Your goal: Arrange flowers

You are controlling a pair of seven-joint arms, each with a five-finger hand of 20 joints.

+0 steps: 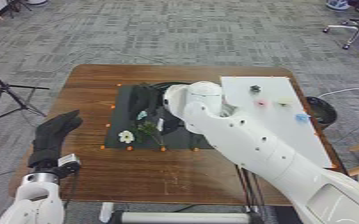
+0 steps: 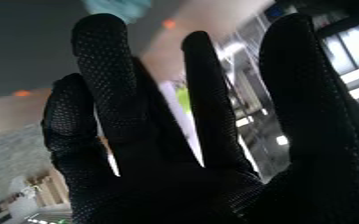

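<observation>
In the head view my right hand (image 1: 142, 101) is over the dark mat (image 1: 182, 142), hard to tell from it. A light blue flower (image 1: 142, 115) lies by its fingers, and a white flower (image 1: 127, 136) with green stems (image 1: 149, 131) is nearer the front. In the right wrist view my right hand (image 2: 149, 175) has its fingers straight and spread, holding nothing, with the light blue flower (image 2: 118, 7) beyond the fingertips. My left hand (image 1: 55, 132) is at the table's left edge, its fingers fairly straight.
A white board (image 1: 282, 131) on the right bears a dark item (image 1: 255, 89), a pink flower (image 1: 261, 103), a pale yellow flower (image 1: 284, 101) and a blue flower (image 1: 302, 117). A black bowl (image 1: 325, 114) stands beyond the right edge. Orange marks line the mat.
</observation>
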